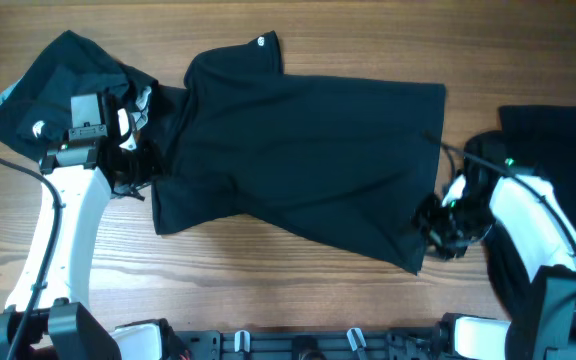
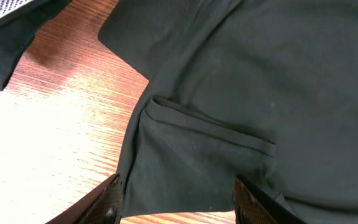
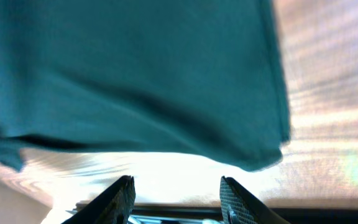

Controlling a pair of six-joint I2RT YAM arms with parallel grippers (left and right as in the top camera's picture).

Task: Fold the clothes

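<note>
Black T-shirt point(image 1: 298, 160) flat between left gripper point(image 2: 179, 208) and right gripper point(image 3: 178, 193)

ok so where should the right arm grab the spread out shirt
Take the shirt by its near right hem corner, coming in from the right: it lies free on the table, straight ahead of the open fingers of the right gripper.

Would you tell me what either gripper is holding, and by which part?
Nothing is held: the left gripper stands open over the T-shirt near a sleeve, the right gripper open just off its corner.
</note>
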